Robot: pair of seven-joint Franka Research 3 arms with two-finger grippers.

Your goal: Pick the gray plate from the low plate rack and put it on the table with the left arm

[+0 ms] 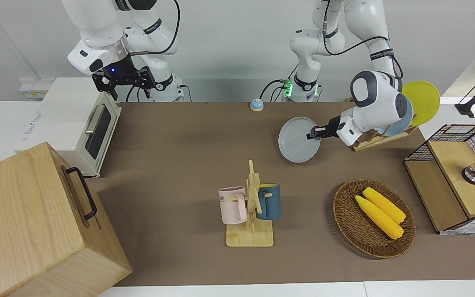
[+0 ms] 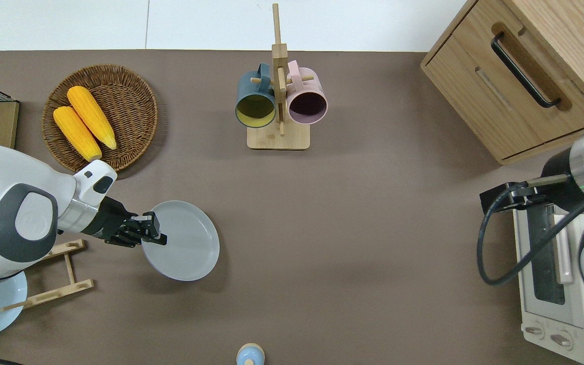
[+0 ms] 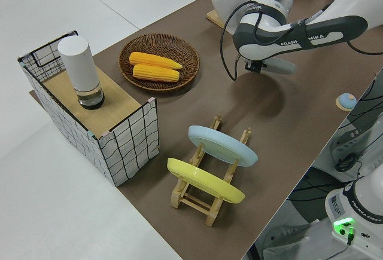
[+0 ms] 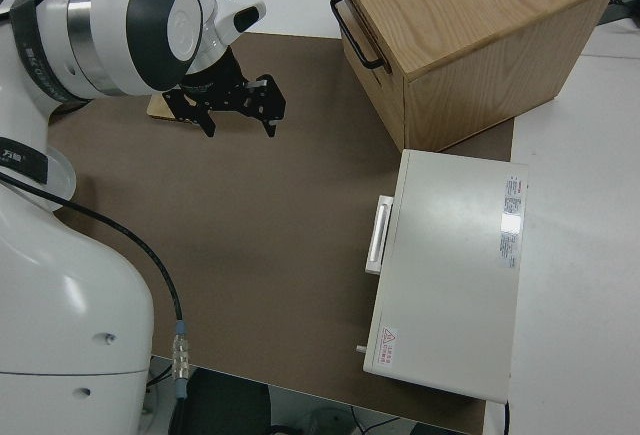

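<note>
This looks like a robot lab set up like a kitchen. Two white robot arms [image 1: 379, 99] stand at a brown table [image 1: 188, 136] with a toaster oven [image 1: 72, 123], mugs [image 1: 233, 205] and corn [image 1: 379, 212].

Layout: left arm's end of the table [image 2: 353, 243]

The plate [image 2: 185, 241] hangs in the left gripper [image 2: 156, 236] over bare mat, beside the rack [image 2: 51, 274], which stands nearer the robots than the basket [image 2: 130, 81].

Left gripper [image 2: 155, 234] jaws seemingly clamped, arm outstretched; right arm parked.
</note>
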